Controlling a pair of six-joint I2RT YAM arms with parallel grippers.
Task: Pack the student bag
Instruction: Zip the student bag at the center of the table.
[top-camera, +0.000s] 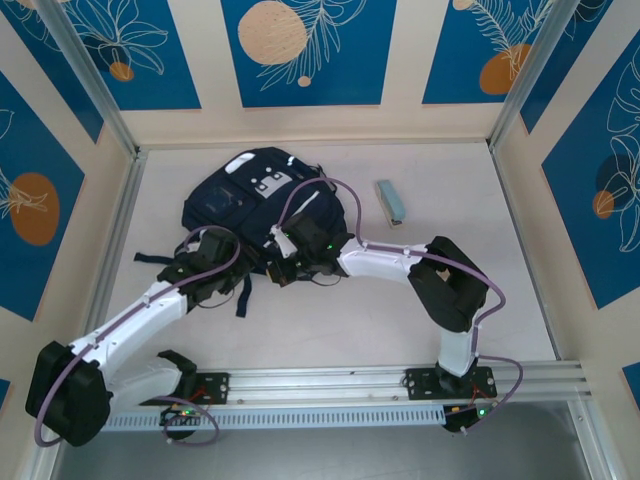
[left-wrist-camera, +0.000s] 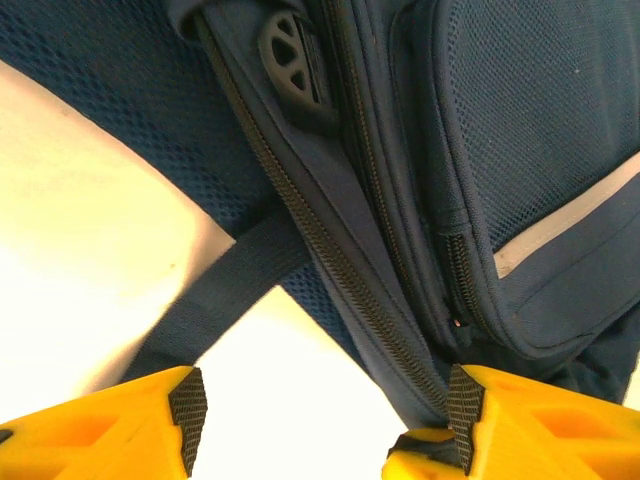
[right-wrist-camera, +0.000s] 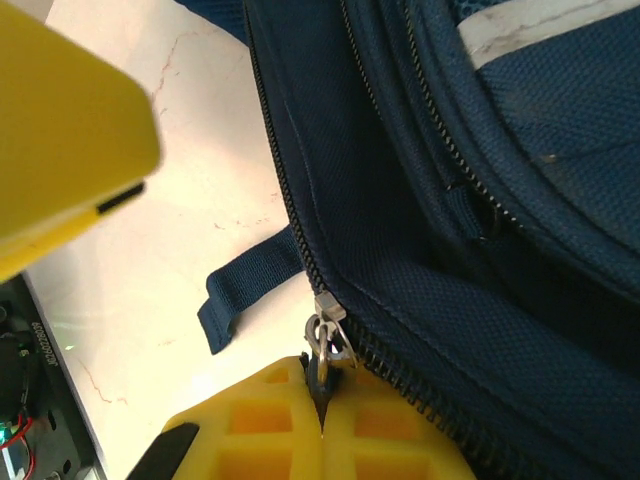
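Observation:
The student bag (top-camera: 240, 195), dark navy with a white patch near its top, lies flat at the back left of the table. My right gripper (top-camera: 284, 256) is at the bag's near edge, shut on the dark zip pull (right-wrist-camera: 325, 362) that hangs from a metal slider (right-wrist-camera: 331, 308) on the main zip. My left gripper (top-camera: 216, 258) is at the near left edge of the bag. In the left wrist view its yellow fingers (left-wrist-camera: 150, 420) stand wide apart, open (left-wrist-camera: 325, 415), with bare table between them. The right finger rests against the zip seam (left-wrist-camera: 330, 270) of the bag (left-wrist-camera: 540, 150).
A teal flat object (top-camera: 390, 200) lies to the right of the bag. A loose navy strap (right-wrist-camera: 250, 280) trails onto the table beside the slider; another strap (left-wrist-camera: 230, 285) crosses the table ahead of the left fingers. Walls close in the back and sides. A rail (top-camera: 330, 385) runs along the near edge.

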